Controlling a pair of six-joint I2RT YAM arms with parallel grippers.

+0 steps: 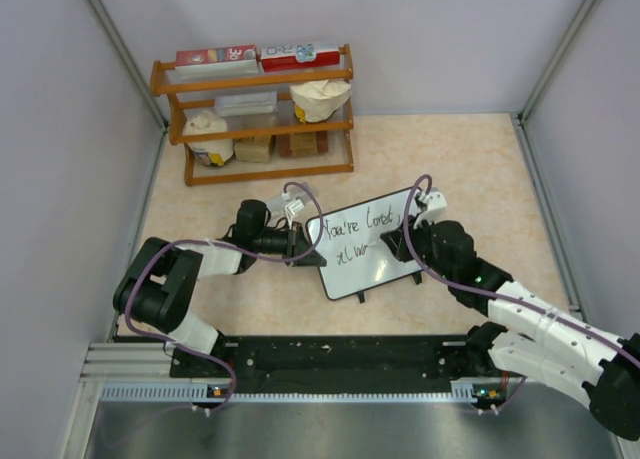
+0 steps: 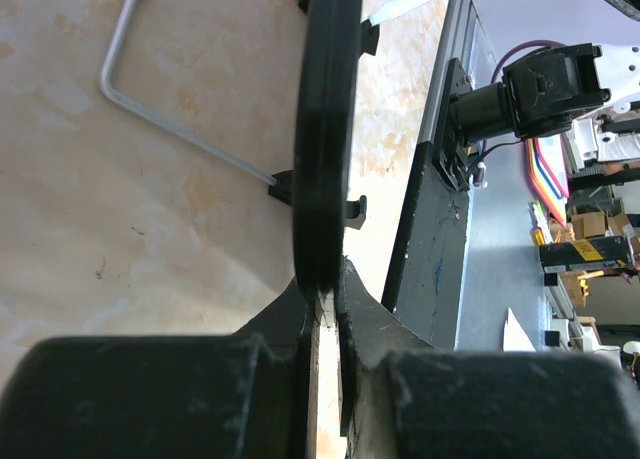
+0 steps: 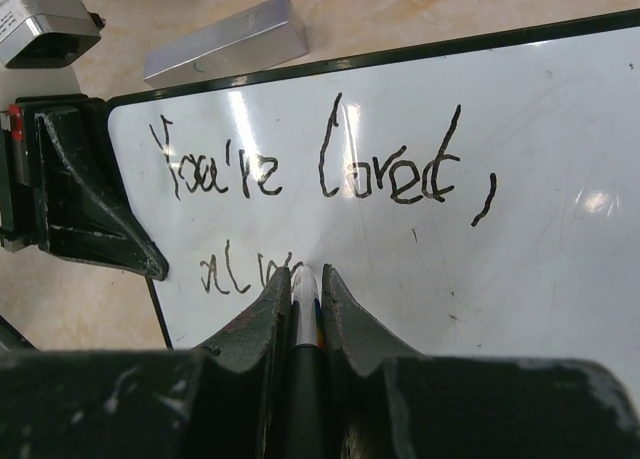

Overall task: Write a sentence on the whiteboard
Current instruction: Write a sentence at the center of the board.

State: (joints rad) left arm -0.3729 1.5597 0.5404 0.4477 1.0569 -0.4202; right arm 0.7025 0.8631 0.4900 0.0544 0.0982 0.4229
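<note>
The whiteboard (image 1: 375,251) stands tilted mid-table on its feet. Black script on it (image 3: 320,164) reads "You're loved," with "alw" begun on a second line (image 3: 240,272). My left gripper (image 1: 306,245) is shut on the board's left edge; in the left wrist view the black frame (image 2: 325,129) runs up from between my fingers (image 2: 322,291). My right gripper (image 1: 398,241) is shut on a marker (image 3: 304,299) with a white front end and black body, its tip against the board just right of "alw" between my fingertips (image 3: 304,275).
A wooden shelf rack (image 1: 255,114) with boxes and bags stands at the back left. A metal block (image 3: 225,44) lies behind the board. The board's wire stand (image 2: 165,109) rests on the table. The black base rail (image 1: 340,359) runs along the near edge.
</note>
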